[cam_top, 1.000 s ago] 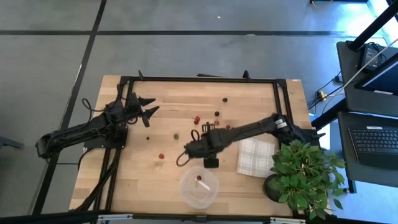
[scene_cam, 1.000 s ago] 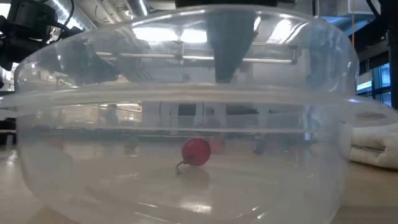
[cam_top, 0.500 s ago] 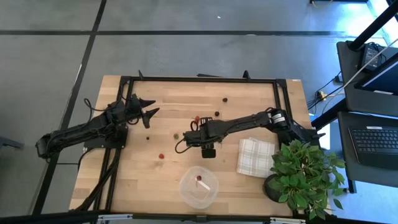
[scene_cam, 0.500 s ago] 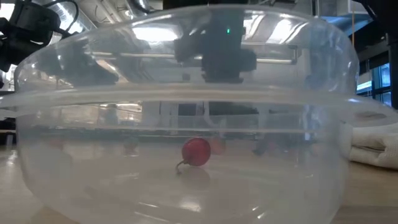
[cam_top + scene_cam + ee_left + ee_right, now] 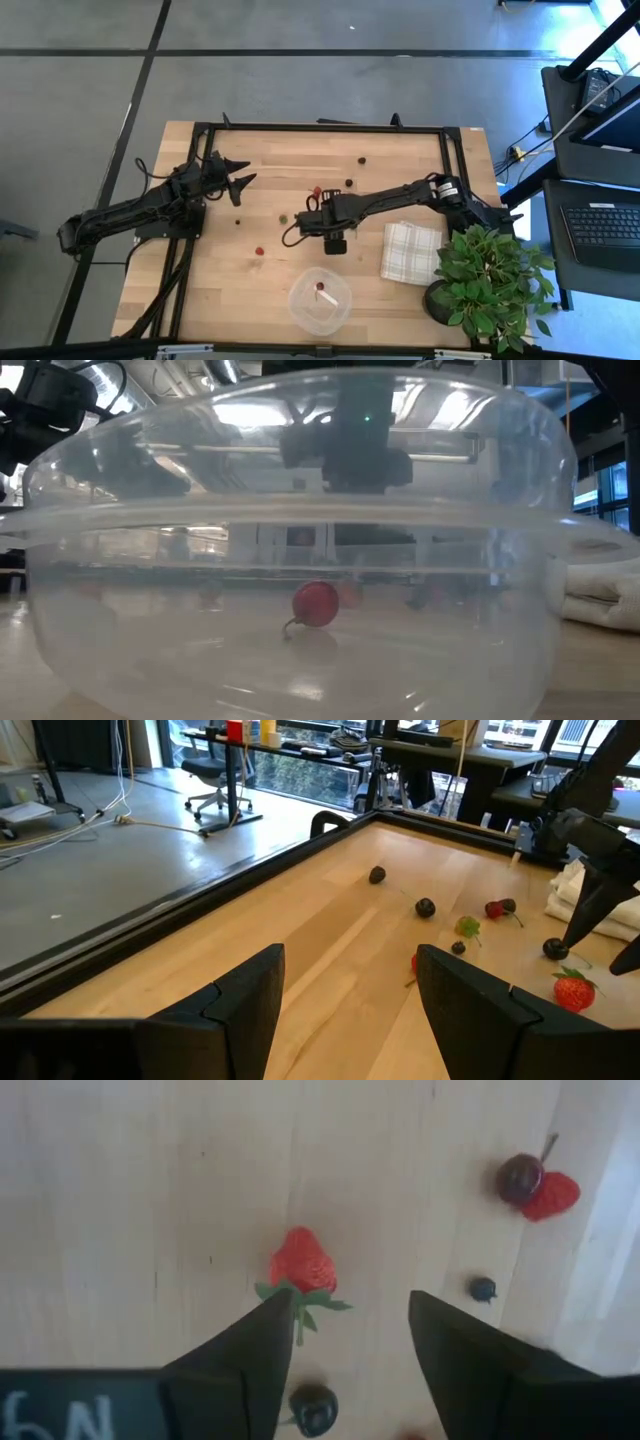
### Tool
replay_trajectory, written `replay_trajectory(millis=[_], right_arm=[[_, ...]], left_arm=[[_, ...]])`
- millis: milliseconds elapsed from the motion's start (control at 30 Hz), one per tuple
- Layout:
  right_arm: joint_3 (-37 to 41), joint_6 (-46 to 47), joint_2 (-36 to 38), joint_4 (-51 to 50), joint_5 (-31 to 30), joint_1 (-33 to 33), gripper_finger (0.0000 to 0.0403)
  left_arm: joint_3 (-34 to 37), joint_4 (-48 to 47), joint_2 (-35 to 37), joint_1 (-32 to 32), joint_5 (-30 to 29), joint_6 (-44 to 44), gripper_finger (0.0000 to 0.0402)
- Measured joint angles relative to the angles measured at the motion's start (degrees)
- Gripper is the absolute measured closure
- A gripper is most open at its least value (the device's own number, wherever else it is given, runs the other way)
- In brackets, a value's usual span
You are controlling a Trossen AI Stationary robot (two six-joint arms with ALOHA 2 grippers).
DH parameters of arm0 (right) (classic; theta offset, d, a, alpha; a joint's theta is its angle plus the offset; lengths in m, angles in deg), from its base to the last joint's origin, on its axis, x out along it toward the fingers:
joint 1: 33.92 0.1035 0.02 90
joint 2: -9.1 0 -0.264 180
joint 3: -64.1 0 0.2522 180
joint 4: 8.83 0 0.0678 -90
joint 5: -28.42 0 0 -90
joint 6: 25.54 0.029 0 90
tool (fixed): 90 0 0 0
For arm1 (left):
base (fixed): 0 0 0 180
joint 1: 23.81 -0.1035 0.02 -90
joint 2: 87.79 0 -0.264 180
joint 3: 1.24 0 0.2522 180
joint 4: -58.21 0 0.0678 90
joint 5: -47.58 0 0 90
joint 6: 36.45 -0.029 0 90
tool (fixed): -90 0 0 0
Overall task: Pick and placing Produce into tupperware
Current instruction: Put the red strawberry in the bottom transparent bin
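Right gripper [image 5: 330,221] sat mid-frame in the high view, arm stretched in from the right, fingers [image 5: 245,1355] apart and clamped on nothing. Hovered over a red strawberry [image 5: 301,1265] with green leaves, seen between the fingers in the right wrist view. Same view: dark cherry [image 5: 520,1178] touching a red piece [image 5: 555,1193] at upper right, small dark berry [image 5: 484,1289] right of centre, another dark cherry [image 5: 314,1409] at bottom.

Left gripper [image 5: 237,179] parked upper left of the table [image 5: 250,290], fingers [image 5: 255,990] spread, empty.

Tupperware [image 5: 319,299] stood at bottom centre of the high view, well apart from both grippers. Held one red berry [image 5: 315,603] with a stem, resting on the floor of the container. Rest of the produce [image 5: 259,251] lay scattered across the table's middle and upper part.

Checked cloth [image 5: 410,252] lay right of centre, potted plant [image 5: 490,270] at lower right.
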Motion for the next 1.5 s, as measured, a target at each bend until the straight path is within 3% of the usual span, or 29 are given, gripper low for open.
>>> replay_trajectory(millis=[433,833,1500], right_arm=[[0.0,4.9,0.0,-0.1,1.6,0.0,0.0200],[0.0,4.9,0.0,2.1,1.5,0.0,0.0115],[0.3,3.2,-3.6,3.5,3.5,0.0,0.0112]], left_arm=[[0.0,0.0,0.0,0.0,0.0,0.0,0.0182],[0.0,0.0,0.0,0.0,0.0,0.0,0.0182],[0.1,-0.3,0.0,0.0,0.0,0.0,0.0182]])
